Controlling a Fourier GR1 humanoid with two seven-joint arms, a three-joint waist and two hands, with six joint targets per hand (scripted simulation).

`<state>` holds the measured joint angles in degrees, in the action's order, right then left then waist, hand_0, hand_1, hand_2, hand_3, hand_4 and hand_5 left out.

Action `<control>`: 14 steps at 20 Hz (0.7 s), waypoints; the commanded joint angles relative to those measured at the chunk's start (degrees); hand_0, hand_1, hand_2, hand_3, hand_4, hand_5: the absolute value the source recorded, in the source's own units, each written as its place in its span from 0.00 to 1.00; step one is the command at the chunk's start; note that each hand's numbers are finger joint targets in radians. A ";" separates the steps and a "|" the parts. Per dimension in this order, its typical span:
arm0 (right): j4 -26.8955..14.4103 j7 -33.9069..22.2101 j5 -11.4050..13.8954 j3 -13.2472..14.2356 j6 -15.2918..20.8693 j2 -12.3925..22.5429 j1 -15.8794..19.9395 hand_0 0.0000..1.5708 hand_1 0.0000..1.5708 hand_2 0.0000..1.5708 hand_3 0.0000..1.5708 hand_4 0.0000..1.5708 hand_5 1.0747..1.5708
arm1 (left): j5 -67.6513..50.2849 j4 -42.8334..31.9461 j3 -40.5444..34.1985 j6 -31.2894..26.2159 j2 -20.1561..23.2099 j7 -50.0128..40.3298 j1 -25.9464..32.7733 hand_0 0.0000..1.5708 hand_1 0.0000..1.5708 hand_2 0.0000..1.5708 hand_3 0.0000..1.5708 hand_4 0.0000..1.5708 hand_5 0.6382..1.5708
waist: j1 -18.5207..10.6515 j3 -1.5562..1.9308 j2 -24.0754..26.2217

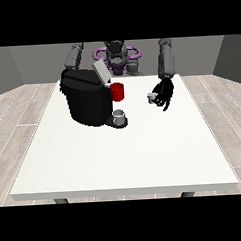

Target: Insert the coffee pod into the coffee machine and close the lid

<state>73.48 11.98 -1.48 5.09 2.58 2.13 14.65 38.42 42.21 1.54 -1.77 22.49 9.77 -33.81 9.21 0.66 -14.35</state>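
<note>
Machine (86,101) on table (124,157), toward 10 o'clock. Cup (119,115) at its 4 o'clock, on base. Pod (151,97) at machine's 3 o'clock, in hand (164,93).

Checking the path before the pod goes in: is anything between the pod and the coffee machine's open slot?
Yes, a red mug: the coffee pod, at the hand at the view's right, has the mug between it and the coffee machine.

Bare test room: white table (144,156), wood-plank floor (22,112), plain grey walls (34,62).
</note>
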 commanded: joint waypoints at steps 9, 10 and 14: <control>-2.44 1.95 -0.57 0.85 0.47 -0.13 -1.26 0.00 0.00 0.00 0.00 0.26 1.00 | -0.57 -2.70 -1.18 0.50 -3.61 7.85 -1.40 0.94 0.94 0.93 0.88 0.45 1.00 | -1.08 -0.67 1.74; -6.22 2.80 -2.19 2.72 -1.53 1.35 -0.65 0.00 0.00 0.00 0.00 0.25 1.00 | 1.08 -0.46 1.20 0.51 -6.72 4.28 -1.18 0.87 0.87 0.91 0.87 0.43 1.00 | -2.47 -0.64 3.94; -6.81 2.25 -2.80 3.41 -0.85 1.19 -3.83 0.00 0.00 0.00 0.00 0.21 1.00 | -0.62 -1.19 -0.45 -3.86 -5.50 4.72 -0.85 0.89 0.89 0.89 0.83 0.40 1.00 | -3.10 -0.65 8.75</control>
<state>68.99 13.80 -2.92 6.86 2.01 2.89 12.56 38.95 40.08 1.28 -1.81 17.80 15.32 -34.51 7.35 0.12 -9.74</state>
